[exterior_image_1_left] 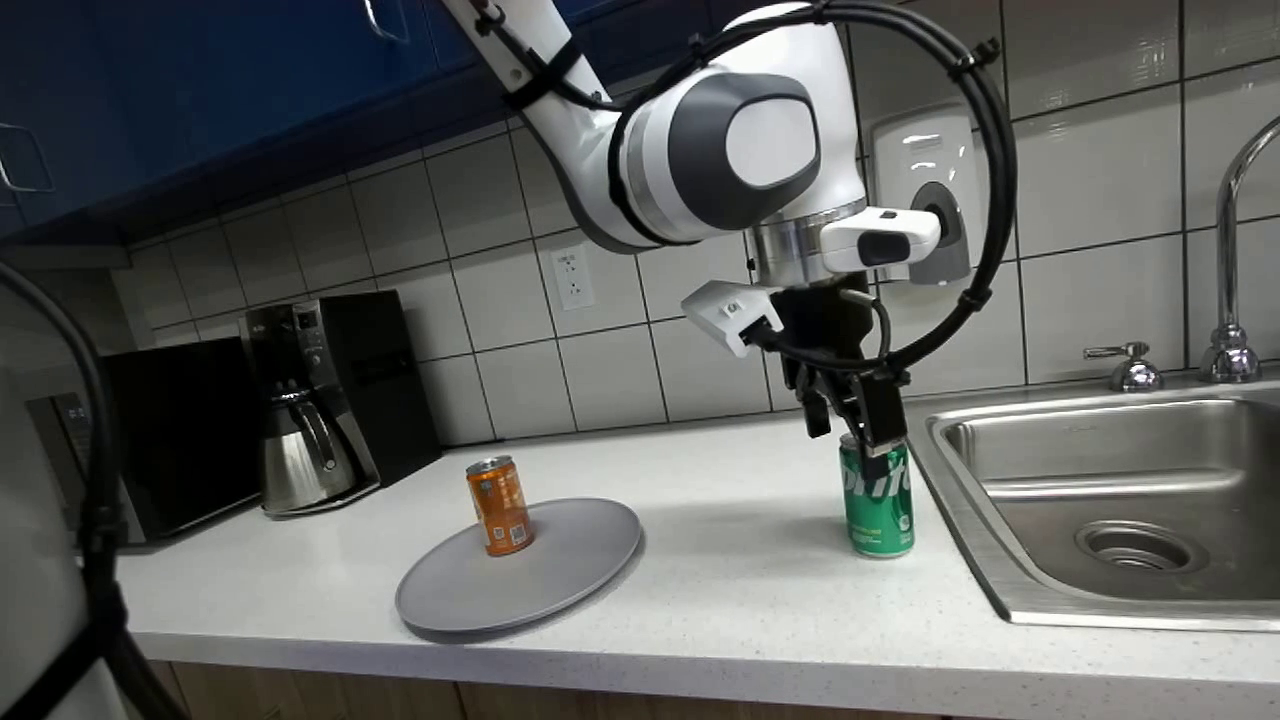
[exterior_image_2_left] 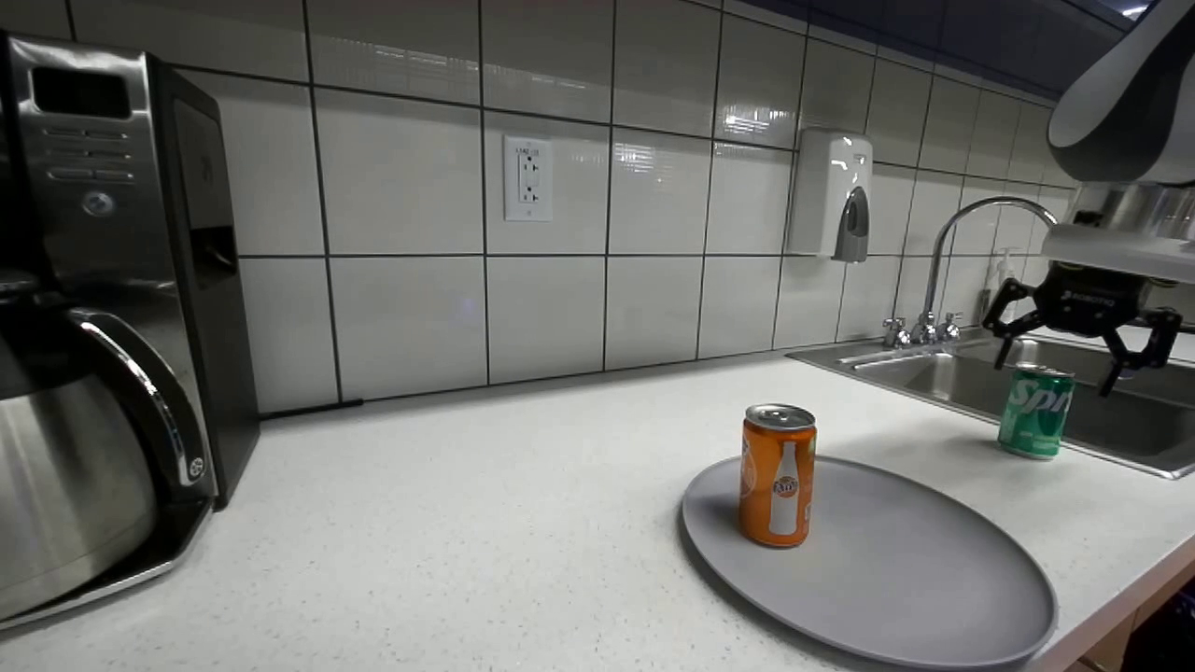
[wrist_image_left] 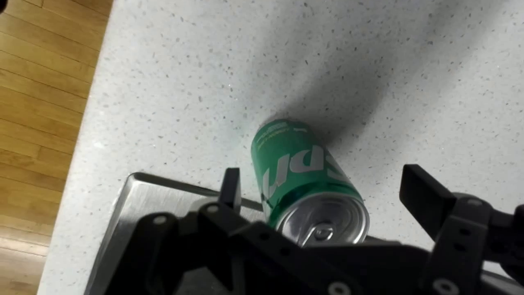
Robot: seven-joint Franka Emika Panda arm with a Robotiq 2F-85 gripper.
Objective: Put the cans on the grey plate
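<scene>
The orange Fanta can [exterior_image_2_left: 778, 481] stands upright on the grey plate [exterior_image_2_left: 920, 569], near its rim. The green Sprite can [exterior_image_1_left: 880, 525] stands upright on the white countertop [exterior_image_1_left: 735, 595]. The Robotiq gripper [wrist_image_left: 322, 181] is over the Sprite can, 2 fingers [wrist_image_left: 423, 200] spread, 1 to each side. The steel sink [exterior_image_1_left: 985, 530] is just beside that can.

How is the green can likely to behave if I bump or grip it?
The green can stands upright and is taller than wide, so a high nudge might tip it. Its smooth, curved side may slip in a loose grip. Being round, it could roll if toppled, possibly toward the nearby sink.
</scene>
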